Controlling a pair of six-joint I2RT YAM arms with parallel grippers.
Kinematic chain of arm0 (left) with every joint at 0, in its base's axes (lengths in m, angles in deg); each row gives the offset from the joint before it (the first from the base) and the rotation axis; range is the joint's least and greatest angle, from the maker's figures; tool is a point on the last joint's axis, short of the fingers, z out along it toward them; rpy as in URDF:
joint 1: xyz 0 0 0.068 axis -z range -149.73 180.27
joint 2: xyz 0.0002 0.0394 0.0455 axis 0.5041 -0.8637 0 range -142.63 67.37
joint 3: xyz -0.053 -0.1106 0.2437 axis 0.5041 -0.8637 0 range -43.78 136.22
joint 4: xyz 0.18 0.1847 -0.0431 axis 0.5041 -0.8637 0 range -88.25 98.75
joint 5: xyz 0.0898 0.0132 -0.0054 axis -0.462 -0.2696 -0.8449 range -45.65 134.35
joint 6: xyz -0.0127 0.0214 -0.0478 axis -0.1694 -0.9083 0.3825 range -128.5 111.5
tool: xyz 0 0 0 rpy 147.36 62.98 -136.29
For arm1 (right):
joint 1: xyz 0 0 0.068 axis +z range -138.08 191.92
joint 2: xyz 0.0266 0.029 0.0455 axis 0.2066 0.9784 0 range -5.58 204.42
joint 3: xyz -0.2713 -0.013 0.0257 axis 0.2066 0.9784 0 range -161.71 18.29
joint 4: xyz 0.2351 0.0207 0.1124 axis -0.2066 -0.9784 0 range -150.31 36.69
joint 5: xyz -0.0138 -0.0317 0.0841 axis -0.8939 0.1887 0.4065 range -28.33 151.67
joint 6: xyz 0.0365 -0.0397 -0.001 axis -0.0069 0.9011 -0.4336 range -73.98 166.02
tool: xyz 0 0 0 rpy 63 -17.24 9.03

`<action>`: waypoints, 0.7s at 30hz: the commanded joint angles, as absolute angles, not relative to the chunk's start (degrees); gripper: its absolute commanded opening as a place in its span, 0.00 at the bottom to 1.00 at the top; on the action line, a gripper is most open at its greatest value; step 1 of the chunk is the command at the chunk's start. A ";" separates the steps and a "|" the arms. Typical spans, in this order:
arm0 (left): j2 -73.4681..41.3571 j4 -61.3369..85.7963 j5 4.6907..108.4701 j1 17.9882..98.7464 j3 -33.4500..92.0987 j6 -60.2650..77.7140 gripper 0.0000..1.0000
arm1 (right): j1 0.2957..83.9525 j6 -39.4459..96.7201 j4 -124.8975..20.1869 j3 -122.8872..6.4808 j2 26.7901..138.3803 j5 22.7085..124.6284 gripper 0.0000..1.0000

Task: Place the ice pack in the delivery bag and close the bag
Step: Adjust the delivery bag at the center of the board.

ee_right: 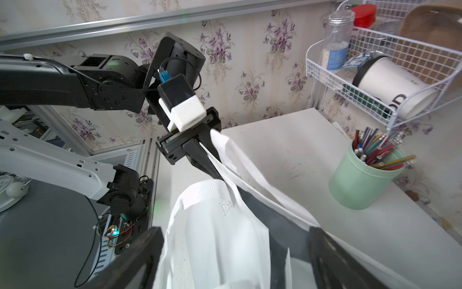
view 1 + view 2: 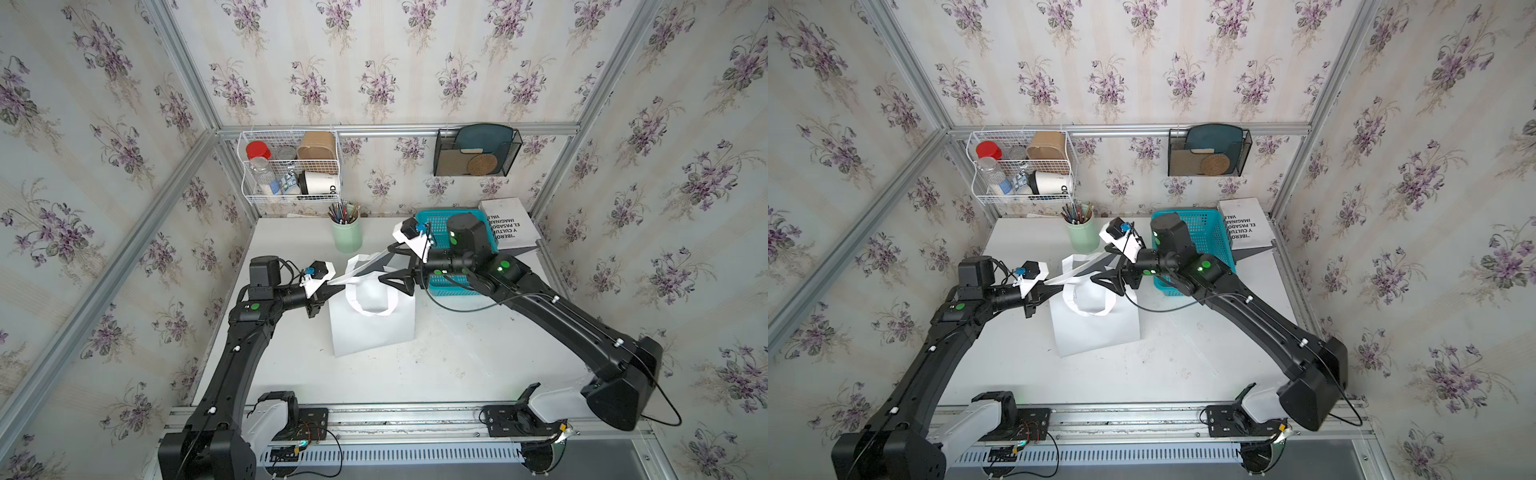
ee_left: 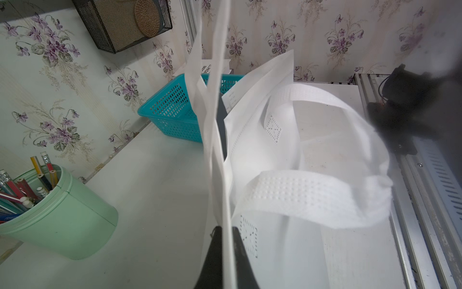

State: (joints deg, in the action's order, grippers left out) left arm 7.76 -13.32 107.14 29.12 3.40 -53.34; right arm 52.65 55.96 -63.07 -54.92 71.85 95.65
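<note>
1. The delivery bag (image 2: 374, 328) (image 2: 1096, 332) stands in the middle of the white table (image 2: 332, 378) in both top views. One loop handle (image 2: 374, 309) droops over its front face.
2. The left gripper (image 2: 333, 285) (image 3: 226, 231) comes in from the left of the frame. Its jaws are pressed together on a strip of the bag's white fabric, which is drawn taut from the bag's top towards the left.
3. The right gripper (image 2: 395, 266) (image 1: 232, 250) hangs at the bag's upper right edge. Its jaws are spread wide and grip nothing; in the right wrist view the bag's top lies between them.
4. A turquoise basket (image 2: 451, 287) sits just right of the bag, partly behind the right arm.
5. A green pencil cup (image 2: 347, 237) stands above the bag in the frame, near the back wall.
</note>
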 commanded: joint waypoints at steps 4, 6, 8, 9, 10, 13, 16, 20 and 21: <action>7.19 -13.01 107.73 29.05 3.96 -53.53 0.00 | 47.69 54.82 -49.22 -37.69 62.77 95.37 1.00; 6.92 -13.13 108.06 29.04 4.03 -53.55 0.00 | 47.61 54.16 -48.19 -35.77 63.15 94.88 1.00; 6.83 -13.13 108.36 29.04 4.03 -53.56 0.00 | 47.64 53.23 -46.68 -34.98 64.77 93.86 1.00; 6.82 -13.14 108.55 29.06 3.96 -53.55 0.00 | 47.61 53.08 -45.97 -34.90 65.99 93.34 1.00; 6.82 -13.18 108.88 29.06 3.88 -53.63 0.00 | 47.53 53.13 -45.44 -34.94 67.10 92.43 1.00; 6.73 -14.01 109.93 29.04 3.62 -54.67 0.00 | 44.82 51.30 -41.70 -34.73 70.20 90.91 1.00; 6.73 -14.49 111.19 29.08 3.06 -56.16 0.00 | 40.82 52.96 -36.15 -33.54 72.42 98.54 1.00; 6.19 -15.25 112.77 29.07 2.67 -57.75 0.00 | 39.84 62.15 -33.19 -34.80 76.72 109.97 1.00; 6.01 -15.48 113.03 29.09 2.74 -58.09 0.00 | 39.74 62.68 -31.91 -35.26 77.87 112.11 1.00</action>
